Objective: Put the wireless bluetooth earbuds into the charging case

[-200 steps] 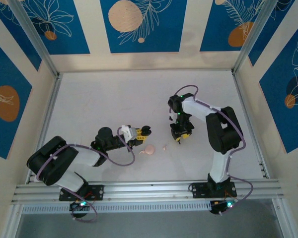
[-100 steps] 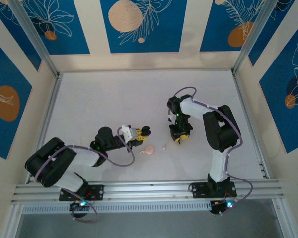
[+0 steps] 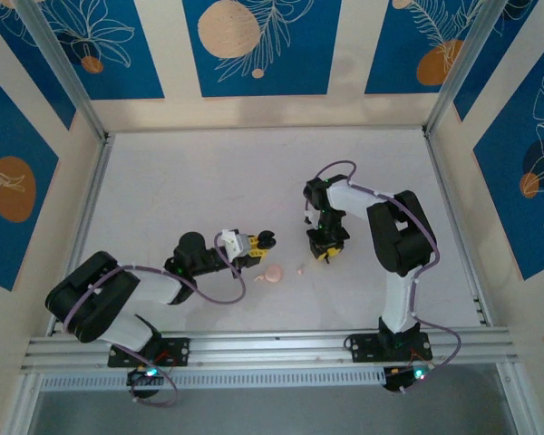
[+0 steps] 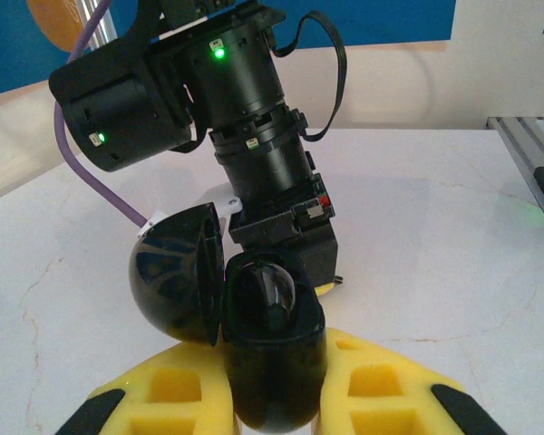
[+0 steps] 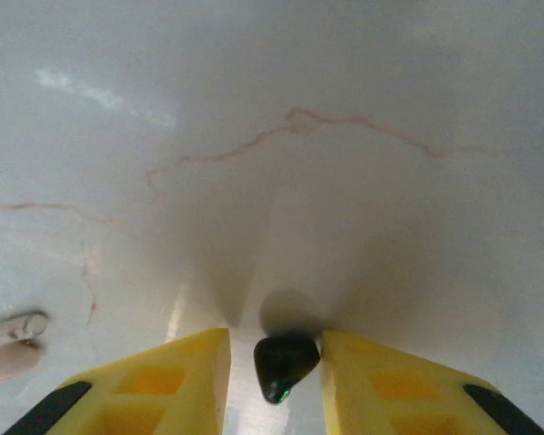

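Note:
My left gripper (image 3: 258,243) (image 4: 272,362) is shut on a black charging case (image 4: 270,335) (image 3: 266,239), held upright with its lid (image 4: 177,285) swung open to the left. My right gripper (image 3: 325,252) (image 5: 274,349) points straight down at the table. A black earbud (image 5: 286,361) lies between its yellow fingers (image 5: 381,381), touching the right one, with a gap left to the other. A pale pink earbud (image 3: 301,269) (image 5: 9,344) lies on the table to the left of the right gripper.
A round pale pink case (image 3: 273,274) sits on the white table (image 3: 208,181) between the two grippers. The right arm's black wrist (image 4: 245,136) stands close behind the held case. Metal rails (image 3: 272,344) run along the near edge and sides.
The right gripper's fingers have drawn closer around the black earbud, and its arm has shifted slightly left. The left arm and its case have not moved.

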Controlling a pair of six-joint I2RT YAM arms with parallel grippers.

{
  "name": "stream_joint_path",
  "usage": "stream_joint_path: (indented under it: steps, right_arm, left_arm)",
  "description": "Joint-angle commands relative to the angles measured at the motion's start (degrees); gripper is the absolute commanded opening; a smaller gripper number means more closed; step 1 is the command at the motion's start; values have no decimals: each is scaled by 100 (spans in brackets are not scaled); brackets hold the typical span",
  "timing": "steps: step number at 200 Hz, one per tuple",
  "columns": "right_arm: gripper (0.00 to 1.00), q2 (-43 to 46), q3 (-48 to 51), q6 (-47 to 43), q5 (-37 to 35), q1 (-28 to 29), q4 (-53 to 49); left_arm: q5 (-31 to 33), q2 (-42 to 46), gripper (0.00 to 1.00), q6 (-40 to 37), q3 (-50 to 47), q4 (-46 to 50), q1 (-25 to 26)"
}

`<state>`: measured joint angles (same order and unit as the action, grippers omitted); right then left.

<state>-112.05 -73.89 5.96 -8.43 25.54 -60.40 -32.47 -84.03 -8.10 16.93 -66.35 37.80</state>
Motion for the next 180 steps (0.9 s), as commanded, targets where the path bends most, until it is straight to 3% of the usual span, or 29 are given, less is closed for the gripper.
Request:
stream_joint_path:
  steps: [1, 91, 137, 180]
  right_arm:
    - [30, -126, 124, -52, 201, 13, 37]
    - [23, 377, 409, 174, 176, -38, 328]
    - [22, 1369, 961, 897, 357, -58, 1405]
    - [22, 2423, 1850, 1697, 716, 155, 3132]
  left_arm:
    - [14, 91, 10, -104, 69, 6, 47]
    - [36, 71, 10, -139, 83, 78, 43]
    - [438, -200, 9, -230, 120, -103, 158]
    - [888, -728, 9, -297, 90, -836, 287]
